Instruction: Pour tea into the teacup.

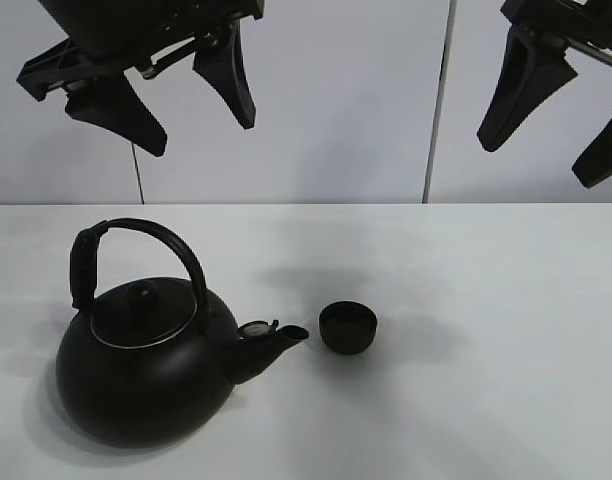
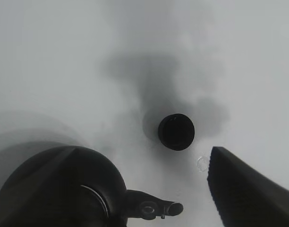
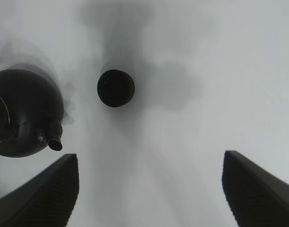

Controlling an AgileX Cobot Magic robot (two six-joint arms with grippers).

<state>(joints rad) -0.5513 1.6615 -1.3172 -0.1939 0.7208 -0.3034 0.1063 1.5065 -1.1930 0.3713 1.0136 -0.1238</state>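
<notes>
Overhead, in the exterior high view, the left gripper hung well above the white table with its two black fingers spread apart and nothing between them. The right gripper hung at similar height on the other side, fingers likewise spread and empty. On the table stood the kettle, upright, its arched handle raised and its lid seated. The teacup stood upright just beside the kettle's spout, apart from it by a small gap. Nothing lay between either gripper and the teacup. A vertical seam ran down the pale backdrop behind the table.

In the left wrist view, the teacup sat on bare table surface, ringed by soft shadow. The kettle and its spout filled one corner, near the cup but not touching it. Both fingers of the left gripper were visible, one of them dark against the black kettle.

In the right wrist view, both fingers of the right gripper stood wide apart, holding nothing. The teacup and the kettle stood well apart from them on the table.
</notes>
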